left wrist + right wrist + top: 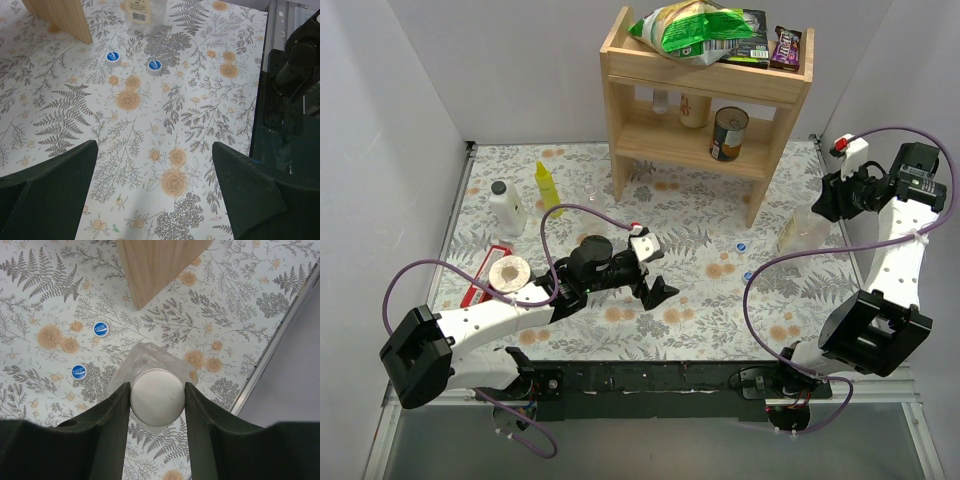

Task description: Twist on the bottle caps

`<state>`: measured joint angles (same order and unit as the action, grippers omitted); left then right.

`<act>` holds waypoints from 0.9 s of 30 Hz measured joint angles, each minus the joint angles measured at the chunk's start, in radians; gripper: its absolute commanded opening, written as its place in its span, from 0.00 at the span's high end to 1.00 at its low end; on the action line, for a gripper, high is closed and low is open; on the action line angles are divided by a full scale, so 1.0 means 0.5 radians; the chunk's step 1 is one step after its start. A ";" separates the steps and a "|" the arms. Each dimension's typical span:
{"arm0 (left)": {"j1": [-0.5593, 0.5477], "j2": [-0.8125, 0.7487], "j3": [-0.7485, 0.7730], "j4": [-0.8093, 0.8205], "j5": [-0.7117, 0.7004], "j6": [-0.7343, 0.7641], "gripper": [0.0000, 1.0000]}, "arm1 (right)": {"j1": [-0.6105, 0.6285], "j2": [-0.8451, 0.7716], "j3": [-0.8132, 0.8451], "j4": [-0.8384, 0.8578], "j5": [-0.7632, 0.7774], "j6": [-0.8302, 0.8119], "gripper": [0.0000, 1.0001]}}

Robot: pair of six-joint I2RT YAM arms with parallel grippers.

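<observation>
Your right jaws are pinched on the white cap (pixel 156 397), which sits atop the big clear bottle (pixel 145 352) beside the shelf leg (pixel 155 270). The cap looks smooth, hard and light. Grip its rim, because the thin bottle may flex or tip. Your left jaws gape empty above the floral surface (pixel 165 125), with the blue caps (pixel 113 58) ahead.

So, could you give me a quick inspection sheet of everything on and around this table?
Surface: floral tablecloth, flat.
Job's things: white cap atop clear bottle; two blue caps loose on the cloth.
Clutter: yellow squeeze bottle, white bottle, tape roll.
Grippers: left gripper open, empty; right gripper shut on white cap.
Cables: purple cables looping from both arms.
Surroundings: wooden shelf with can and snack bags; white walls.
</observation>
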<state>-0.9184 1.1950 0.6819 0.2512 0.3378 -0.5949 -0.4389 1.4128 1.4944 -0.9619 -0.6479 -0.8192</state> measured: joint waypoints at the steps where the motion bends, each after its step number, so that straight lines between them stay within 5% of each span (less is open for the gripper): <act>1: 0.000 0.000 0.004 -0.005 -0.002 0.001 0.02 | 0.000 0.000 -0.018 0.011 0.002 -0.002 0.95; 9: 0.000 0.001 0.007 -0.008 -0.002 0.008 0.02 | -0.001 0.002 -0.113 0.069 0.027 -0.008 0.67; 27: 0.000 0.017 0.007 -0.005 0.012 0.009 0.02 | -0.001 0.000 -0.143 0.197 0.066 0.102 0.31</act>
<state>-0.9184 1.2034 0.6853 0.2489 0.3439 -0.5903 -0.4393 1.4128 1.4227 -0.8635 -0.6151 -0.7681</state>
